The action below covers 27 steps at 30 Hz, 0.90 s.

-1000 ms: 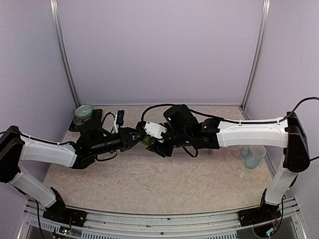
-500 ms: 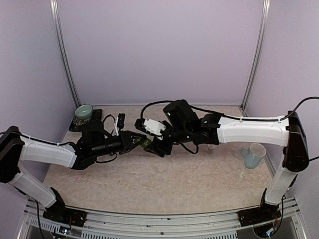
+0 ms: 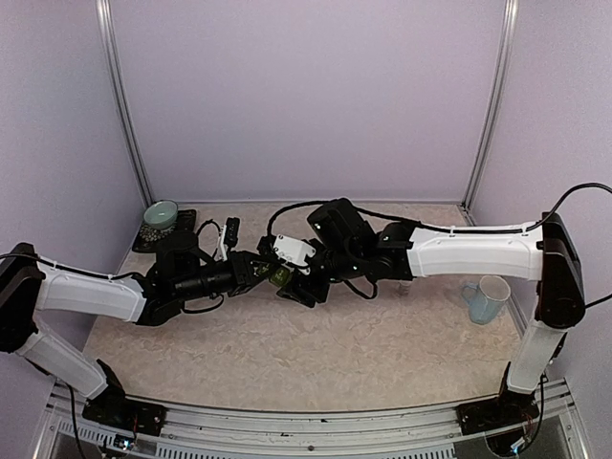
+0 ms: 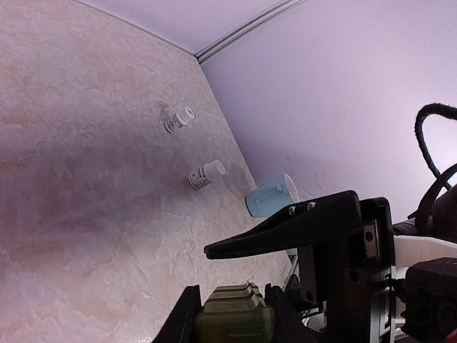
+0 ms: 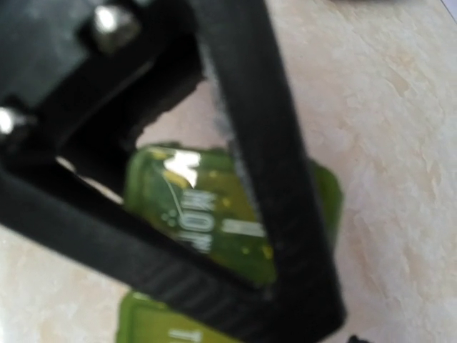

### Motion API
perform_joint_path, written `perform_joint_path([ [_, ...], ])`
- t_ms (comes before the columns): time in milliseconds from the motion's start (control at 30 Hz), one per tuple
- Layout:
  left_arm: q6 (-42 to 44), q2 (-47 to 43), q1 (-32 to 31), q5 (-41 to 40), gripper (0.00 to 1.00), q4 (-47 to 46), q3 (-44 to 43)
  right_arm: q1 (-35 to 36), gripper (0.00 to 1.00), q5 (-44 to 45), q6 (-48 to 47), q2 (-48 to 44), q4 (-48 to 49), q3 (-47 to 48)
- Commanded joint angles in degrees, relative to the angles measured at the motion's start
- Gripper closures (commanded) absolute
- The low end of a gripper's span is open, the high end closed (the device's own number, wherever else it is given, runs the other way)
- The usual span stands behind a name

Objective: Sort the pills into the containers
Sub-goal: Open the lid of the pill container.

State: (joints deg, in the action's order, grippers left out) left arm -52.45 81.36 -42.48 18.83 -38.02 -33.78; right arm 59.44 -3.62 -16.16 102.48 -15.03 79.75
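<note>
The left gripper [image 3: 267, 273] reaches in from the left to the middle of the marbled table [image 3: 316, 359] and pinches the containers [image 4: 232, 320], a dark green strip whose end sits squarely between its two fingers and touches both. The strip is lifted off the table surface. The right gripper [image 3: 295, 285] comes in from the opposite side and meets it there. In the left wrist view one black right finger [image 4: 285, 227] stretches over the strip, apart from it. In the right wrist view the green lids with pale lettering show blurred behind the black fingers, and that tool is partly open. Farther off, two small white pill bottles [image 4: 206, 174] stand upright near a pale blue mug [image 3: 488, 298]. A pale green bowl [image 3: 161, 214] sits at the far left corner.
</note>
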Motion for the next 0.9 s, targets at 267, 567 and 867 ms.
perform_joint_path([
  [267, 0.30, -1.18, 0.03, 0.25, 0.77, -0.34, -1.29, -0.34, 0.34, 5.36, 0.51, 1.22, 2.90, -1.41],
  [567, 0.23, -1.49, 0.01, 0.46, 0.77, -0.48, -1.24, -0.54, 0.37, 5.99, 0.35, 1.54, 3.69, -1.94],
  [867, 0.21, -1.37, 0.03, 1.28, 0.76, -1.06, -1.07, -0.64, 0.53, 5.12, -0.21, 1.69, 4.26, -1.91],
])
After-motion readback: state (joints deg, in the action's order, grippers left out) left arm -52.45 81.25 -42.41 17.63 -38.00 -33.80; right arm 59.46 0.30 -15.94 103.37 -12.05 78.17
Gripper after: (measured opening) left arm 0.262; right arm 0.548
